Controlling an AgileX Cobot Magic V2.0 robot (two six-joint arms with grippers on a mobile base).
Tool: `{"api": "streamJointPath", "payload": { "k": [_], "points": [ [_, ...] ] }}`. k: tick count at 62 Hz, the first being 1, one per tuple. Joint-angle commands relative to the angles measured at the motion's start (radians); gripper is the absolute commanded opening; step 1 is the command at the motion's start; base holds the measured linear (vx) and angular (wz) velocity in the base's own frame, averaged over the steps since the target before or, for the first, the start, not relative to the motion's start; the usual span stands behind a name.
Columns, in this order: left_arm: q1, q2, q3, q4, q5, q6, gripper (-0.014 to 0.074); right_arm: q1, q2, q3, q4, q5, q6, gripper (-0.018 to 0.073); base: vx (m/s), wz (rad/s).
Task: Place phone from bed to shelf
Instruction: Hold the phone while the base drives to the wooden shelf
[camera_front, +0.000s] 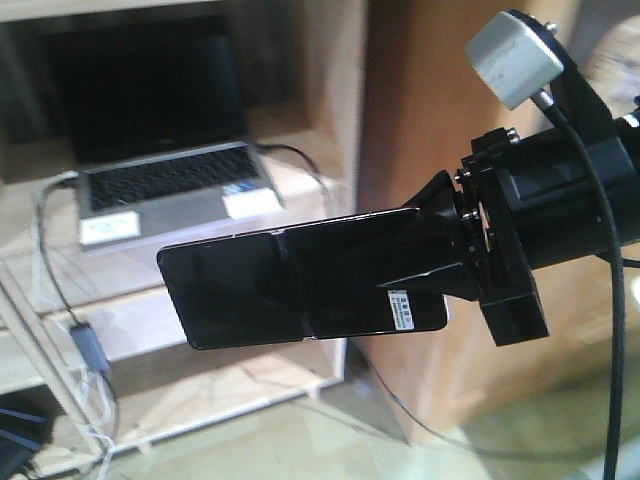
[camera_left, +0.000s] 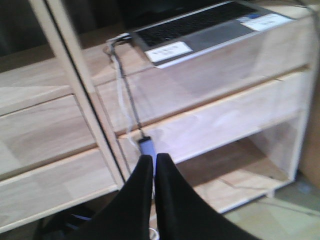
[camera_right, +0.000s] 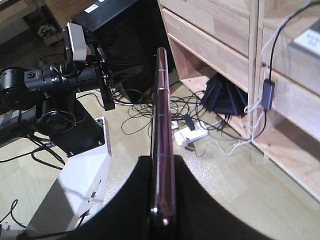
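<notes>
The right fingers (camera_front: 432, 250) are clamped on the phone (camera_front: 290, 290), which hangs in the air in front of the shelf (camera_front: 335, 120), touching no board; it is held by its right end, near the white barcode sticker (camera_front: 407, 308), and its long free end reaches left with the middle crease upright; in the front view its left edge lies over the front edge of a lower board and its top edge runs just under the laptop (camera_front: 170, 175), which sits open on the board above; how far the phone stands off from the shelf front cannot be told there; the right wrist view shows the phone (camera_right: 162, 150) edge-on, its pinkish rim pinched between the two black fingers (camera_right: 127, 205), with the shelf (camera_right: 220, 47) off to its right and open floor (camera_right: 225, 175) between them; a tangle of cables (camera_right: 190, 125) lies on that floor near the shelf's foot; to the left of the phone's edge stand the left arm (camera_right: 45, 80) and a white base (camera_right: 80, 185), well apart from it; the left fingers (camera_left: 135, 200) are pressed together with only a thin slit between them, holding nothing, and point at the shelf (camera_left: 210, 120) near a slanted wooden upright (camera_left: 85, 95); a cable (camera_left: 127, 95) drops from the laptop (camera_left: 210, 27) over the board's edge to a small adapter (camera_left: 146, 146) just above the fingertips; the lower compartment to the right stands open.
</notes>
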Motion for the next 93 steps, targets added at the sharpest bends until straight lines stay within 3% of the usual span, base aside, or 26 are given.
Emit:
{"api": "streamJointPath", "payload": {
  "k": [1,43,93],
  "points": [
    [0.001,-0.007,0.005,-0.002,-0.073,0.000,0.0001,0.001,-0.025,-0.026,0.079,0.035,-0.009,-0.0001,0.38,0.41],
    [0.001,-0.007,0.005,-0.002,-0.073,0.000,0.0001,0.001,-0.025,-0.026,0.079,0.035,-0.009,-0.0001,0.28,0.41],
    [0.001,-0.007,0.005,-0.002,-0.073,0.000,0.0001,0.001,-0.025,-0.026,0.079,0.035,-0.009,-0.0001,0.13,0.07]
  ]
}}
